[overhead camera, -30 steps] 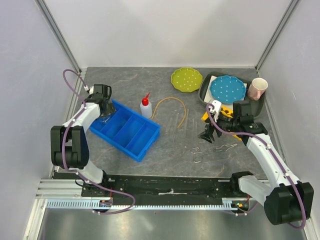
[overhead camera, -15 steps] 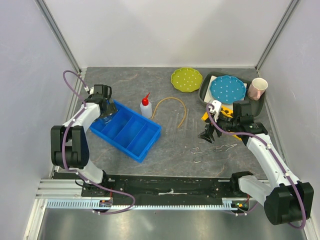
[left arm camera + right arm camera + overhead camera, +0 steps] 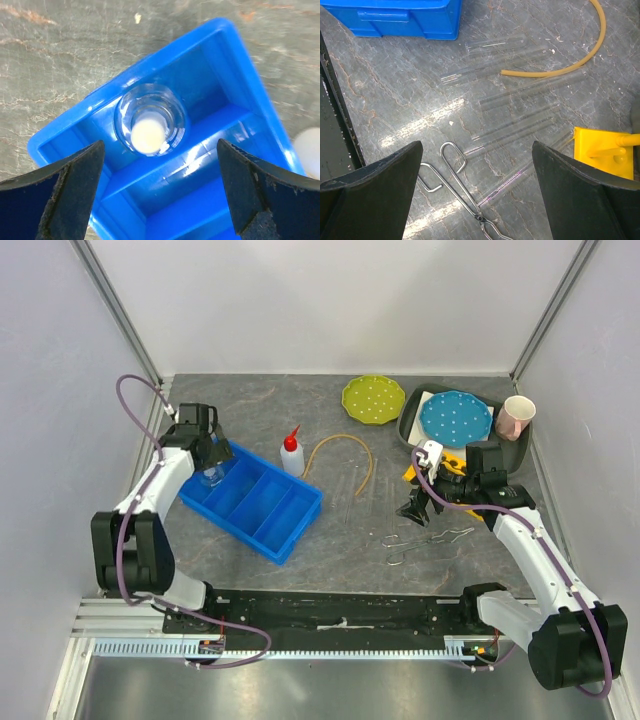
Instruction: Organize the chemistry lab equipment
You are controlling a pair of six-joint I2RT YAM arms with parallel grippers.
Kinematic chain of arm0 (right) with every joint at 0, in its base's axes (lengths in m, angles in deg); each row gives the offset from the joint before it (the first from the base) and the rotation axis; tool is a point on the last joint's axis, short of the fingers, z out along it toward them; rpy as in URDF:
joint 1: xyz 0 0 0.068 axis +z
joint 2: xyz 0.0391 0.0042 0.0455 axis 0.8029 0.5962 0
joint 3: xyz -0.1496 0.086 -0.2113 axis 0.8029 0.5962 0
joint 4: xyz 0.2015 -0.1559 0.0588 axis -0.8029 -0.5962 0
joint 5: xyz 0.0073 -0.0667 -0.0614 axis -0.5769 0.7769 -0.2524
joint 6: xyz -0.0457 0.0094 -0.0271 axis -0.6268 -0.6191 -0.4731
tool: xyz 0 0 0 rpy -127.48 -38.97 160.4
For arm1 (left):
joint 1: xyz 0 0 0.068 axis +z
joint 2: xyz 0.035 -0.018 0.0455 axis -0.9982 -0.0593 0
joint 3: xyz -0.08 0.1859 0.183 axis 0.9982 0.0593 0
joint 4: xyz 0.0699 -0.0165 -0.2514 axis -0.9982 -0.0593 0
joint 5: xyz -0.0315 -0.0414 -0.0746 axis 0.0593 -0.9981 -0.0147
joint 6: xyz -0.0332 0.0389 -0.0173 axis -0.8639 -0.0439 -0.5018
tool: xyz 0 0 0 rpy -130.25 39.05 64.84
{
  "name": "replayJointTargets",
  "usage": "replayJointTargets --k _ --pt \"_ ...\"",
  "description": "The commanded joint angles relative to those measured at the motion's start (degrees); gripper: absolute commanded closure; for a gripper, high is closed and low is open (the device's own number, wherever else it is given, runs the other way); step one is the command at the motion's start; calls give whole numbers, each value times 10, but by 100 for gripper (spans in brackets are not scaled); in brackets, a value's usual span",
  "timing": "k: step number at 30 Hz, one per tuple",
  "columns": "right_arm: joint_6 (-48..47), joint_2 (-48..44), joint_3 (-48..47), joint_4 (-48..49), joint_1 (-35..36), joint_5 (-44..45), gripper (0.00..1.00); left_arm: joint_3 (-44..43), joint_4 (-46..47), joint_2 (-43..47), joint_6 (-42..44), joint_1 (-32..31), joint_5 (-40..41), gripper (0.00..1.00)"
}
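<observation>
Left gripper hangs over the blue bin, fingers wide apart, gripping nothing. The little flask stands in the bin's end compartment. Right gripper, fingers spread too, hovers above the glass tubes and tongs on the table.

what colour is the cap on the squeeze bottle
Red, on the squeeze bottle; best seen in the top external view.

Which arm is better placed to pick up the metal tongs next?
Right. The right arm's open fingers hang above the metal tongs and glass tubes; the left arm's fingers are across the table over the blue tray, where the flask stands in the end compartment.
</observation>
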Motion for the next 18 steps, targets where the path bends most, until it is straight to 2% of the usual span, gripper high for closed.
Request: replayJointTargets --k 1,7,8,14,18 --pt "-19 -9 4 10 -2 -8 2 -36 -2 91 46 1 -53 0" --pt "-37 -13 10 4 -4 -25 2 7 6 221 94 1 -155 0" --pt "-41 -14 10 3 -4 -28 2 18 11 240 103 1 -196 0" --pt "-56 -12 18 -3 -6 -39 2 144 76 395 124 1 -369 0" --pt "-44 5 8 -4 -5 -45 2 225 131 456 113 1 -459 0"
